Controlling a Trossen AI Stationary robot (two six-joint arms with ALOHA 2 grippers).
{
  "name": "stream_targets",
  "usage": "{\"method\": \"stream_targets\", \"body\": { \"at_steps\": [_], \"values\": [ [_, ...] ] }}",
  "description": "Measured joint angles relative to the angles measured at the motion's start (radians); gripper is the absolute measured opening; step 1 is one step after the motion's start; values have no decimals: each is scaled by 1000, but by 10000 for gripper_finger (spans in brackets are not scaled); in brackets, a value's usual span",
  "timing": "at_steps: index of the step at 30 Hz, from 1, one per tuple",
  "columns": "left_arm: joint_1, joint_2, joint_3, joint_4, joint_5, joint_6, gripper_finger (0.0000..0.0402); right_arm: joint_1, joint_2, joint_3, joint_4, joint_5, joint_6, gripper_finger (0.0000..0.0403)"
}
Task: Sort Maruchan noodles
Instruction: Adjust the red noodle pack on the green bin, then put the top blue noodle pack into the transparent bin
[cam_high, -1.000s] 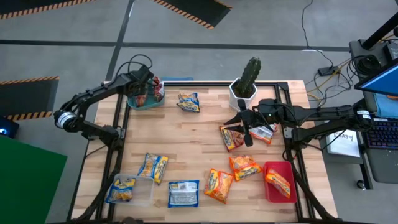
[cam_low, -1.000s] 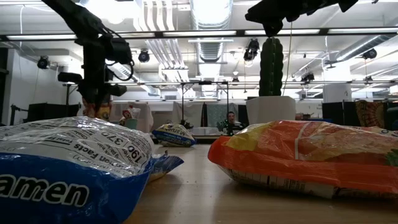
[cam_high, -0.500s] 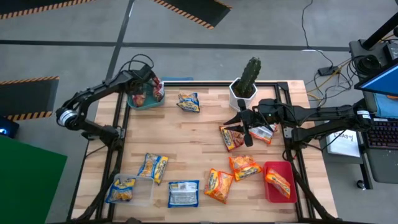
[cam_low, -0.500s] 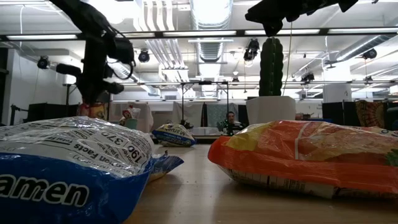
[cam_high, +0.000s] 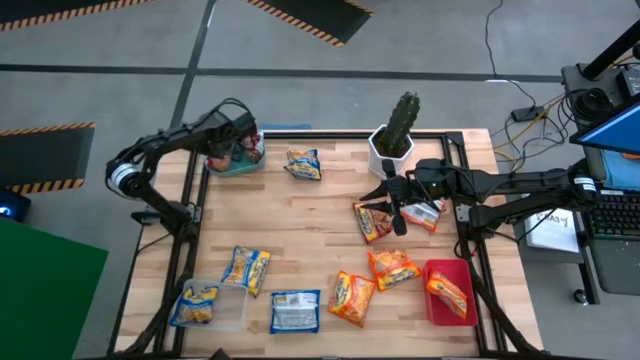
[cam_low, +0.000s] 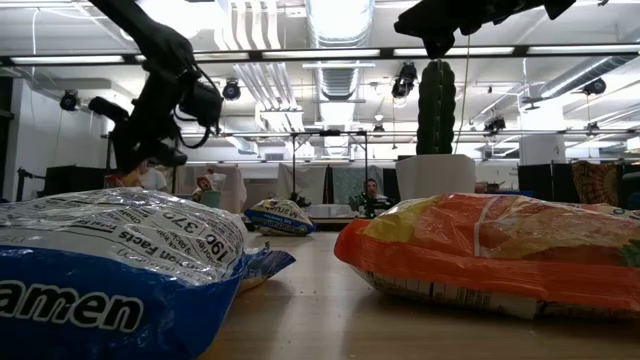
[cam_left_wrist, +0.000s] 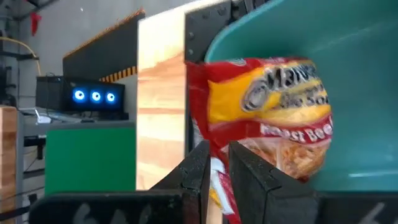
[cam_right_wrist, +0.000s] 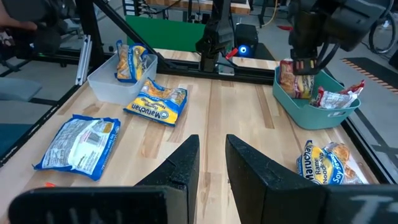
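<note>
Maruchan noodles lie scattered over the wooden desk (cam_high: 320, 215) in the high view. At the upper left of the frame, the left tool (cam_high: 243, 143) is clamped on a red-and-yellow packet (cam_left_wrist: 264, 118) at the green tray (cam_high: 228, 166), its fingers (cam_left_wrist: 194, 171) nearly together on the packet's edge; another red-silver packet (cam_right_wrist: 339, 98) lies in that tray. At the lower left, a blue-yellow packet (cam_high: 195, 305) sits in the clear tray (cam_high: 228, 310), with a second blue-yellow packet (cam_high: 246, 268) just above it and a blue-white packet (cam_high: 295, 311) to the right. Near the top centre lies one more blue-yellow packet (cam_high: 303, 164), and the cactus (cam_high: 403, 120) stands in its white pot. Right of centre, the right tool (cam_high: 390, 205) hovers with its fingers narrowly apart and nothing between them, high above a red-and-yellow packet (cam_high: 370, 222) and beside a red-silver one (cam_high: 425, 214). Lower right, two orange packets (cam_high: 352, 298) (cam_high: 393, 267) lie on the desk, and another (cam_high: 448, 294) rests in the red tray (cam_high: 432, 310).
</note>
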Motion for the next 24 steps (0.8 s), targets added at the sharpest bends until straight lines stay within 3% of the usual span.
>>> {"method": "stream_targets", "body": {
  "at_steps": [10, 17, 20, 24],
  "values": [
    [-44, -76, 0, -1, 0, 11, 40, 0, 0, 0, 0, 0, -7, 68],
    [-224, -171, 0, 3, 16, 39, 40, 0, 0, 0, 0, 1, 7, 68],
    [-345, -220, 0, 43, 49, 140, 40, 0, 0, 0, 0, 3, 35, 68],
    [-533, -282, -18, 200, 143, 425, 40, 0, 24, 0, 8, 49, 81, 68]
  ]
}}
